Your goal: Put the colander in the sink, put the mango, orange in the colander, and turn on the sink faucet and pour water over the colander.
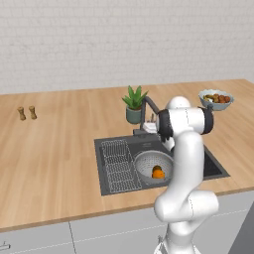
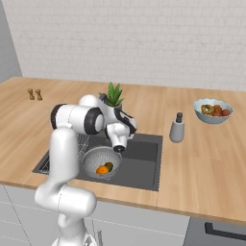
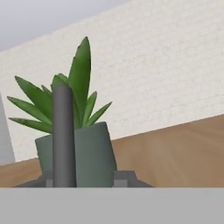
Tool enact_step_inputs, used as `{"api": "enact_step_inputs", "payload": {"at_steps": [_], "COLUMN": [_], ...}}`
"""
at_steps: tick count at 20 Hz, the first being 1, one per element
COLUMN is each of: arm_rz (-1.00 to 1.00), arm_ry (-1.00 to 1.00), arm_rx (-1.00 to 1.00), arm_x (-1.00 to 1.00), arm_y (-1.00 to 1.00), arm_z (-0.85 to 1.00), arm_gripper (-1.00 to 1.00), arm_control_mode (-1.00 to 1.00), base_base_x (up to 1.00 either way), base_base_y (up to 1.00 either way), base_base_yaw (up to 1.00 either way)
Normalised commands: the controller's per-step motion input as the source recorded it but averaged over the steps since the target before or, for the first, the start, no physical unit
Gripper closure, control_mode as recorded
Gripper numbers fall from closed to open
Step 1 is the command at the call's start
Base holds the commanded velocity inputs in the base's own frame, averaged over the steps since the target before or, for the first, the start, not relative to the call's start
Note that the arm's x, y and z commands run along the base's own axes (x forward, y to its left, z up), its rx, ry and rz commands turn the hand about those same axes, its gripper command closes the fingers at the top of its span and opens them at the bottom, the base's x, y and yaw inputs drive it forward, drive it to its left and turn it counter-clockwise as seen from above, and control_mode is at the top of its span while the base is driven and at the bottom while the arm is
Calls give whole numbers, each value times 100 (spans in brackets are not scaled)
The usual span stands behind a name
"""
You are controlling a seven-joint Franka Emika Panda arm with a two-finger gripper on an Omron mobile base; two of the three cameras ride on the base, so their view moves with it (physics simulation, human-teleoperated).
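- Sink faucet (image 1: 148, 110): spout end hidden behind arm, left base view.
- Mango (image 2: 109, 166): too small/dark to make out, partly behind orange (image 2: 102, 169).
- Gripper (image 3: 89, 181): tips cut off at bottom edge, hand view; grip on anything unclear.

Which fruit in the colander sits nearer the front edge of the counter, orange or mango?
The orange. In the colander it lies toward the counter's front edge, bright and round; the dark green mango sits just behind it, toward the faucet side.
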Motion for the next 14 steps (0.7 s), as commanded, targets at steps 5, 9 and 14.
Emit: {"api": "enact_step_inputs", "payload": {"at_steps": [5, 9, 14], "arm_rz": [-9, -7, 0], "arm_ry": [0, 0, -10], "arm_rx": [20, 21, 24], "arm_x": [42, 31, -25], "arm_y": [-100, -98, -54], "arm_z": [2, 8, 59], "arm_gripper": [100, 100, 100], "arm_control_mode": [-100, -100, -100], "base_base_x": [0, 0, 0], "base_base_y": [0, 0, 0], "base_base_yaw": [0, 0, 0]}}
